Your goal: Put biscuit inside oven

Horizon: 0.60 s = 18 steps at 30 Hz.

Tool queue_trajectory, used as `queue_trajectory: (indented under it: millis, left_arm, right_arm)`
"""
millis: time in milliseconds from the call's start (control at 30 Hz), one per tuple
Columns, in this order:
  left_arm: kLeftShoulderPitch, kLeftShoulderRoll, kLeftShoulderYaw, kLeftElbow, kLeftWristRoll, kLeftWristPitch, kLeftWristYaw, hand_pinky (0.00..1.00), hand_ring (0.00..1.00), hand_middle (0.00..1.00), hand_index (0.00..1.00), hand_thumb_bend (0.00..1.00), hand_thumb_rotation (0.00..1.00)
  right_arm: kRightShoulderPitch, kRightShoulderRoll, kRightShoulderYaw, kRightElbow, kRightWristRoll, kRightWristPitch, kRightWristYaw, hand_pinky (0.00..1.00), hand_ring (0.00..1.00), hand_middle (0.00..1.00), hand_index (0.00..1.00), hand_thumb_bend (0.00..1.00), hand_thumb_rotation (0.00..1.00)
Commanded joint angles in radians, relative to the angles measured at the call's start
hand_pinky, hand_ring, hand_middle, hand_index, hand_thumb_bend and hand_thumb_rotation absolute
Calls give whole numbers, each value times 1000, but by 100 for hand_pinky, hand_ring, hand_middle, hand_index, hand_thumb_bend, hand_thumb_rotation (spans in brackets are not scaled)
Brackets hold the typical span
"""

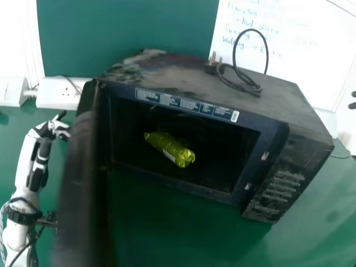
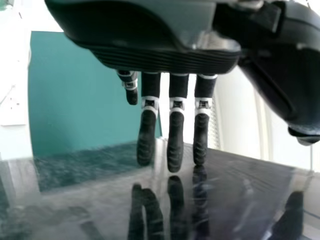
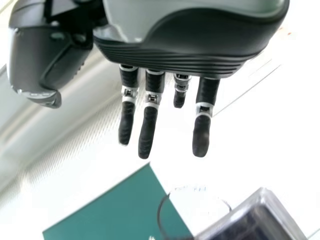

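A shiny yellow-green biscuit packet lies inside the black oven, on its cavity floor. The oven door stands wide open on the left side. My left hand is beyond the door's outer side, at the left of the head view. In the left wrist view the left hand has straight fingers close to a glossy dark surface that mirrors them. The right hand, in the right wrist view, is empty with its fingers straight, above and away from the oven's corner.
A black cable with a plug lies looped on the oven's top. White socket boxes stand behind the door at the left. A whiteboard with writing is behind the oven, on the wall.
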Motion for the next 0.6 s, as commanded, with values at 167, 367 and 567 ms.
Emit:
queue_trajectory:
  millis: [167,367,567]
  left_arm:
    - [37,2,-75,-158,73,79,-7,21,27,34,48,51,6]
    - [46,29,-119,-150,86,61,-55,21,26,33,48,51,5]
    - [37,44,-133,-84,65,17,-99,23,28,35,48,52,6]
  right_arm:
    - [13,-30,18,38,-22,31,-93,24,37,51,61,78,50]
    - [40,20,77,34,-61,-12,-151,24,36,49,60,80,50]
    - [77,67,149,35,-104,-75,-219,22,36,49,59,76,43]
